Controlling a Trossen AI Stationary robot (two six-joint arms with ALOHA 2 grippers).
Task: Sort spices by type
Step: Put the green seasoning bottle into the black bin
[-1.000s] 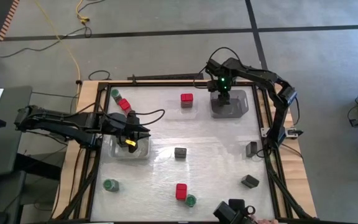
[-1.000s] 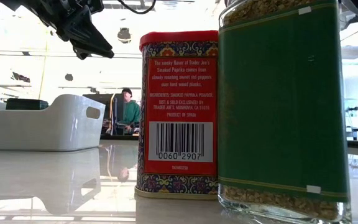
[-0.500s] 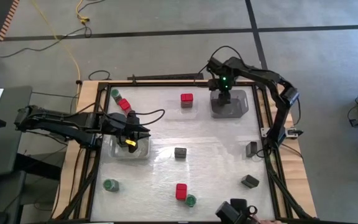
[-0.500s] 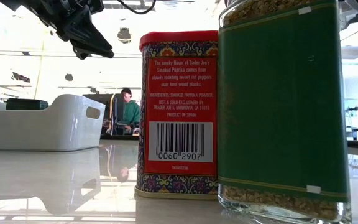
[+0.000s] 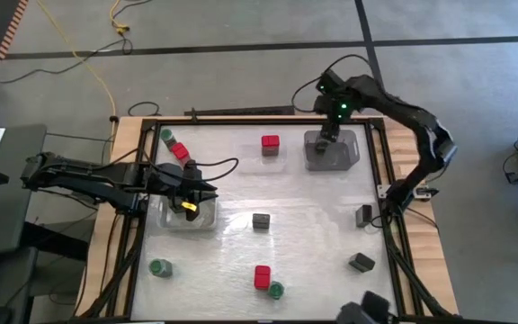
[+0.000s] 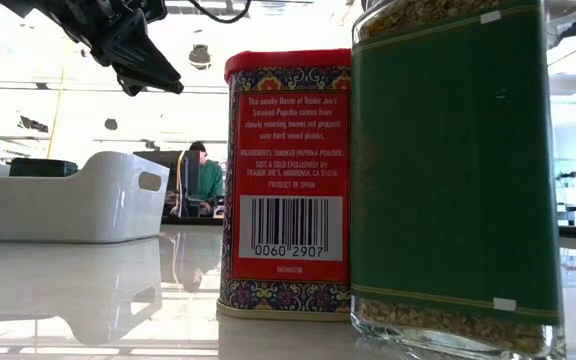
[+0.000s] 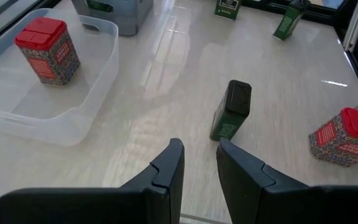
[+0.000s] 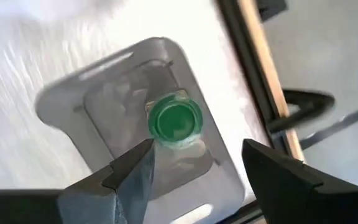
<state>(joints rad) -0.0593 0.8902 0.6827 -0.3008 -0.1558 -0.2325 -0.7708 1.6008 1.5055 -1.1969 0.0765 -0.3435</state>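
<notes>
From above, your right gripper (image 5: 327, 135) hangs over the grey tray (image 5: 351, 155) at the table's far right. Your left gripper (image 5: 190, 205) hovers over the clear tray (image 5: 207, 219) near the left edge, with a dark tin (image 5: 261, 220) just beyond it at mid-table.

Down at table level, a red tin (image 6: 285, 180) and a green jar (image 6: 456, 170) fill the front, touching side by side.

Left wrist: your fingers (image 7: 166, 174) are nearly pressed together, pinching nothing; the dark tin (image 7: 232, 110) stands just ahead, and a red tin (image 7: 46, 42) sits in the clear tray (image 7: 98, 81).

Right wrist: your fingers (image 8: 129, 171) are spread wide, and a green-lidded jar (image 8: 174, 120) sits in the grey tray (image 8: 98, 93) right below them.
</notes>
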